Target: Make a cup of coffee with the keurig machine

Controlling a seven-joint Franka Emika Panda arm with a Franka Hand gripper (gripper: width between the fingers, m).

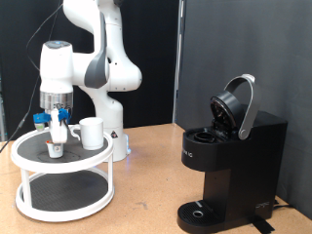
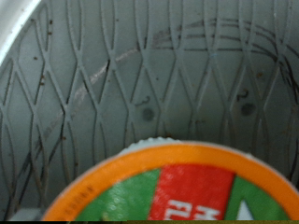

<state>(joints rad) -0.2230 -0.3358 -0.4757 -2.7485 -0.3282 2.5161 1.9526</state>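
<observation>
- While the claw (image 1: 58, 127) hangs low over the top tier of a white rack (image 1: 29, 153), a small pod (image 1: 56, 148) stands at its fingers; whether the fingers are spread or closed on it cannot be told.
- In the wrist view the pod (image 2: 177, 187) fills the lower frame, orange rim and red-green lid, resting on a dark patterned mat (image 2: 140, 75).
- The pod looks light, its foil top easily punctured; the stiff rim or sides seem the safest hold.
- The cup (image 1: 91, 132) stands at the claw's 3 o'clock, just beside it, handle turned toward the claw; likely hard, smooth, breakable.
- The keurig (image 1: 229, 166) sits on the tabletop (image 1: 146, 195) well apart at 3 o'clock, lid raised.
</observation>
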